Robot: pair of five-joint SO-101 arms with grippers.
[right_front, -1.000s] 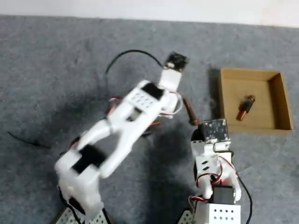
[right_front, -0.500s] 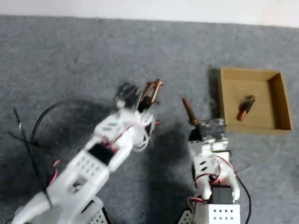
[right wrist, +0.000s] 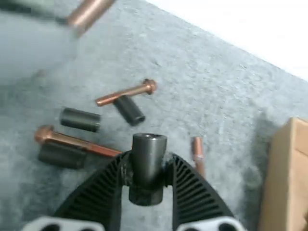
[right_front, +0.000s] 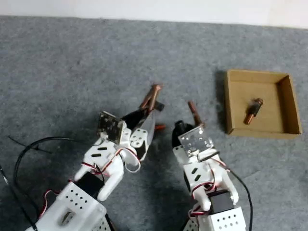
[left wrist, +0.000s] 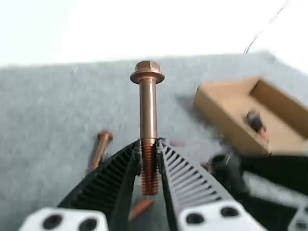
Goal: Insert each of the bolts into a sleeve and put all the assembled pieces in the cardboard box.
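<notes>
Joining step: your left tool [left wrist: 148, 144] grips a bolt [left wrist: 147, 108], your right tool [right wrist: 147, 168] a sleeve [right wrist: 149, 144]; next you must bring bolt and sleeve into one line.

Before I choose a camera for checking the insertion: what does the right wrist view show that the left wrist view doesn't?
Right wrist view adds: the right pincer shut on a sleeve, with three loose sleeves on the grey carpet. Left wrist view adds: the left pincer shut on a bolt, and the assembled piece inside the cardboard box. Shared: that box and the carpet.
</notes>
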